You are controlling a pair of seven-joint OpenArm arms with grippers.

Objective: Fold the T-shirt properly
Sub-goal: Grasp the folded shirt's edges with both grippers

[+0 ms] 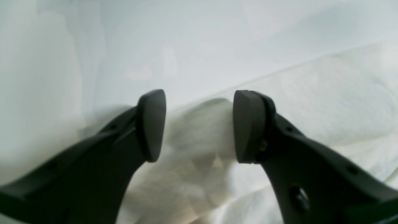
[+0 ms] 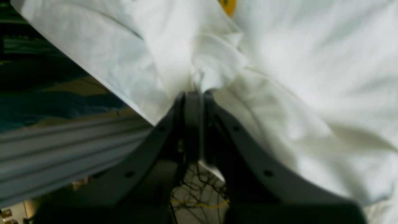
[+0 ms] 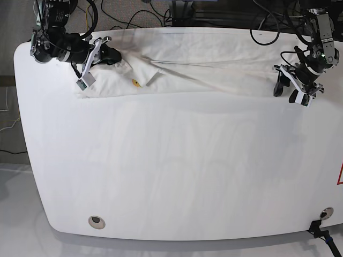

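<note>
Left wrist view: two dark, blunt, rounded fingertips of the left gripper [image 1: 199, 127] are seen spread apart, with soft white fabric of the T-shirt [image 1: 192, 183] below and between them; whether any cloth is touched cannot be told. Smooth, pale tabletop [image 1: 186, 40] is shown above a slanting cloth edge; shallow creases and rounded folds are seen lower down, blurred in places

Right wrist view: slim dark fingers of the right gripper [image 2: 199, 95] are brought together on a bunched, puckered ridge of white T-shirt cloth. Loose folds are spread to the right, a thin flap is stretched toward the upper left, and a small yellow-orange print patch is visible at the top. Ribbed grey metal [image 2: 77, 155] and tangled thin cables [image 2: 199, 189] are seen below

Base view: the T-shirt is laid as a long, narrow, wrinkled strip along the far edge of the glossy white table, between the two arms. Its left end is gripped and gathered by the right gripper; the left gripper is placed at the right end, fingertips apart
</note>
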